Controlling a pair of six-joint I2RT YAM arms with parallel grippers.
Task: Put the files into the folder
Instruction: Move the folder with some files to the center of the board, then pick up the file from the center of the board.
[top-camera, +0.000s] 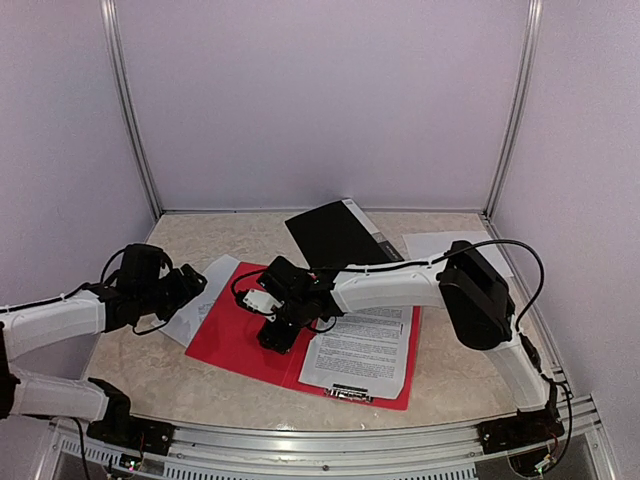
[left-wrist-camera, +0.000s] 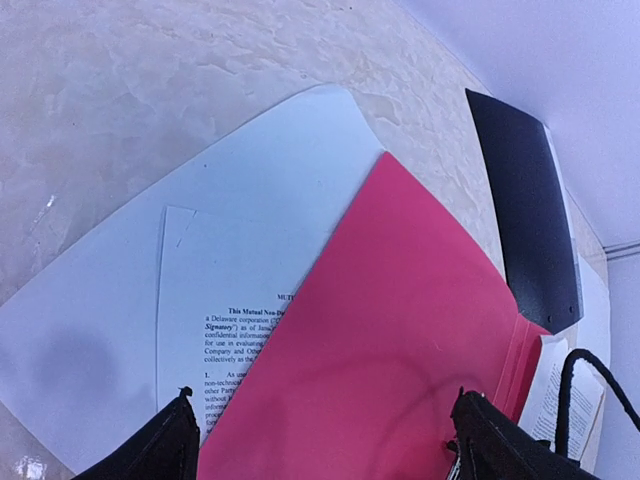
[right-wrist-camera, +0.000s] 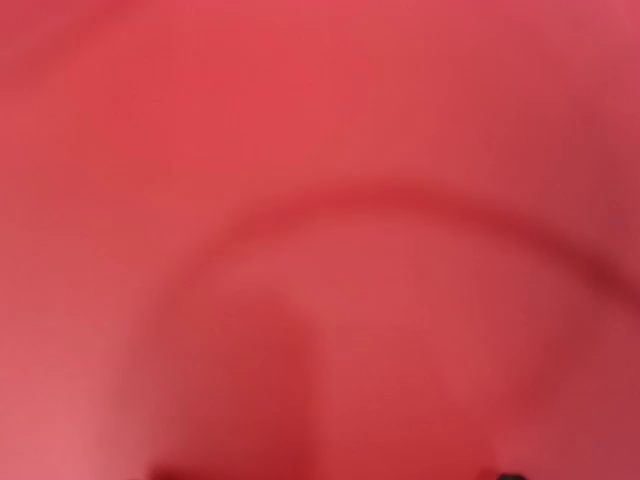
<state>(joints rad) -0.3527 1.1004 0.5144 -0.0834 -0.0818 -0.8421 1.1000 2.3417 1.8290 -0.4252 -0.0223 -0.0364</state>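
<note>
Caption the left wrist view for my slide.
Open left gripper above a red folder overlapping a printed sheet on the table.

The desk (top-camera: 150, 372) is a pale, marbled slab. An open red folder (top-camera: 225, 338) lies flat at its middle, its left edge overlapping white sheets (top-camera: 207, 298) on the left side. A black folder (top-camera: 330, 235) lies at the far edge, near what seems a blank sheet (top-camera: 428, 243), partly hidden.
</note>
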